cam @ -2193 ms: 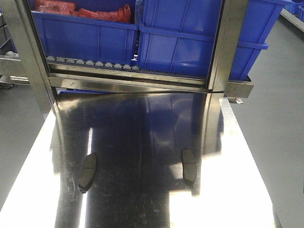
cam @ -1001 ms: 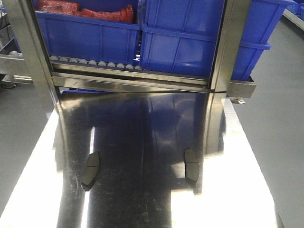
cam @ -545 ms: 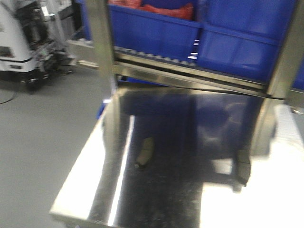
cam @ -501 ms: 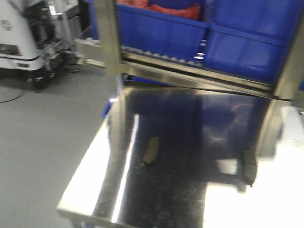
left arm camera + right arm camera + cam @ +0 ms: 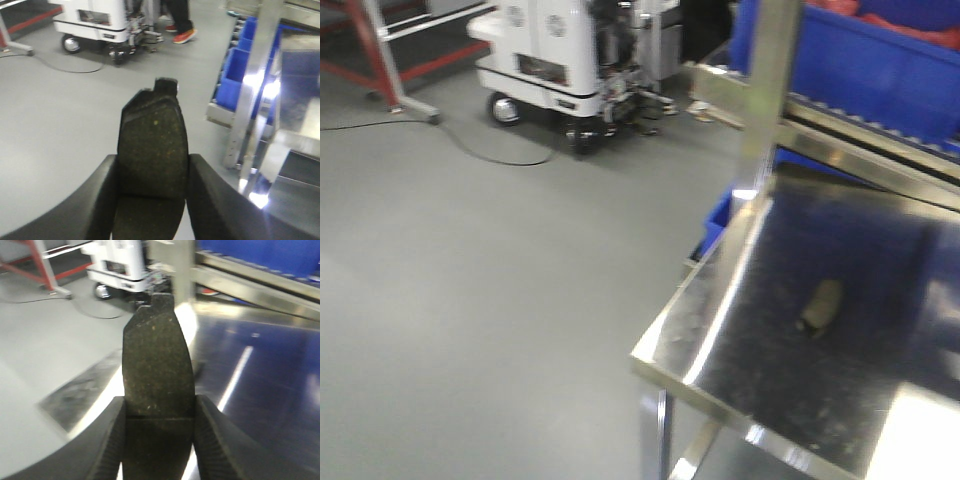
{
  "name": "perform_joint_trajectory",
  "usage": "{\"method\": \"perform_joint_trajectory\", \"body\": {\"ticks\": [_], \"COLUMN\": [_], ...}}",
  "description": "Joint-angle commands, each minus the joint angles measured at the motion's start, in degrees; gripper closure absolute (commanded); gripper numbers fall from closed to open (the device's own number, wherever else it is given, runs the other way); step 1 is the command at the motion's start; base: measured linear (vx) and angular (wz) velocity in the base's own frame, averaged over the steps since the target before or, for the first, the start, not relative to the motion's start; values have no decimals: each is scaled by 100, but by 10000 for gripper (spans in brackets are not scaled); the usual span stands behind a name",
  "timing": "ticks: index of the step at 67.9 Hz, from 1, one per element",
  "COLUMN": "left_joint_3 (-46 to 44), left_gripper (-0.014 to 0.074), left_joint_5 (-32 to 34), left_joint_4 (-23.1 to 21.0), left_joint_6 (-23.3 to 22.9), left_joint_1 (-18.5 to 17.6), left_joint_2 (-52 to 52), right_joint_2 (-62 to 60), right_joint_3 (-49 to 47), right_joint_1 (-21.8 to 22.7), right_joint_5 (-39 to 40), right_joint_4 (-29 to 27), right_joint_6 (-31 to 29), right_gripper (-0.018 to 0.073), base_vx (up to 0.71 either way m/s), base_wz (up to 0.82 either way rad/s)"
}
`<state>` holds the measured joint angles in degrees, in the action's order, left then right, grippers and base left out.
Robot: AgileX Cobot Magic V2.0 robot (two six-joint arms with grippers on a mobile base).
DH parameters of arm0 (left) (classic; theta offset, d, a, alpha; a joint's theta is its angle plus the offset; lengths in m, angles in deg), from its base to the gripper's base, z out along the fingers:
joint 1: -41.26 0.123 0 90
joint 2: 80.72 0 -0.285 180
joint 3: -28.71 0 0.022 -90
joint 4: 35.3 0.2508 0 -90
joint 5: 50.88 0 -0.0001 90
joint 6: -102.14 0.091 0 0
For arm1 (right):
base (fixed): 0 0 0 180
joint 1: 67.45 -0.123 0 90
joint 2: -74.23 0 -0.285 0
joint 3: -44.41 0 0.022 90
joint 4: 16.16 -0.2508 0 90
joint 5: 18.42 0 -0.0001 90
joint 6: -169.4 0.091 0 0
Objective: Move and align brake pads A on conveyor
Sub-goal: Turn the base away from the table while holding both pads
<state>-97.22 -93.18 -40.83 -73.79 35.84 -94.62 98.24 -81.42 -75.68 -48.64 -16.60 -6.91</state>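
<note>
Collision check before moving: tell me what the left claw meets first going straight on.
Probably only bare grey floor; the left claw, shut on a brake pad, points past the steel table leg, which stands to its right. Depth unclear.

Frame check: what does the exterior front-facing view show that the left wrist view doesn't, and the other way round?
Only the front-facing view shows a loose brake pad lying on the shiny steel tabletop. Only the left wrist view shows the left gripper shut on a held brake pad, and a person's red shoes in the background. Both show the white wheeled machine, the grey floor and blue bins.
</note>
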Motion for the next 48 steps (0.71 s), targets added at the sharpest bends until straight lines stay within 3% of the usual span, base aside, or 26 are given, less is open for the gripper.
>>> {"method": "perform_joint_trajectory", "body": {"ticks": [1, 48], "left_joint_3": [-167, -167], "left_gripper": [603, 603], "left_joint_5": [528, 528], "left_joint_4": [-62, -62], "left_joint_6": [-57, -57], "left_joint_1": [-37, -37], "left_joint_2": [-85, -85], "right_joint_2": [41, 41], "right_joint_3": [-174, -174], "right_joint_1": [14, 14], "right_joint_5": [562, 547], "right_joint_4": [44, 44], "right_joint_6": [-60, -60], "right_gripper": [564, 564], "base_vx": [-15, -16], "base_wz": [69, 72]}}
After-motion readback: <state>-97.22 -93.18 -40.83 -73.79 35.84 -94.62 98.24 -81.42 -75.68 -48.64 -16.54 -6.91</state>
